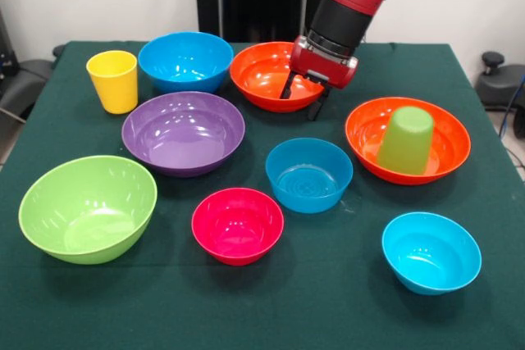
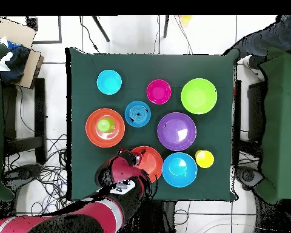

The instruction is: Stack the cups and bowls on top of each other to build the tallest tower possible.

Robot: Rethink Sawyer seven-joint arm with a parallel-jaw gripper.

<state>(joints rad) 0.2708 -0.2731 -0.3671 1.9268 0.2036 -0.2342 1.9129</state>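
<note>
We see the gripper [image 1: 300, 101] poised at the near rim of the far orange bowl [image 1: 267, 74], its jaws parted, one finger inside the rim and one outside, apparently to pinch the wall; whether they touch it yet we cannot tell. Beside it, the other orange bowl [image 1: 443, 149] carries the green cup [image 1: 405, 140] upside down, the only stacking so far. The remaining bowls and the yellow cup [image 1: 114, 79] sit singly across the table [image 1: 344, 301], awaiting use.
</note>
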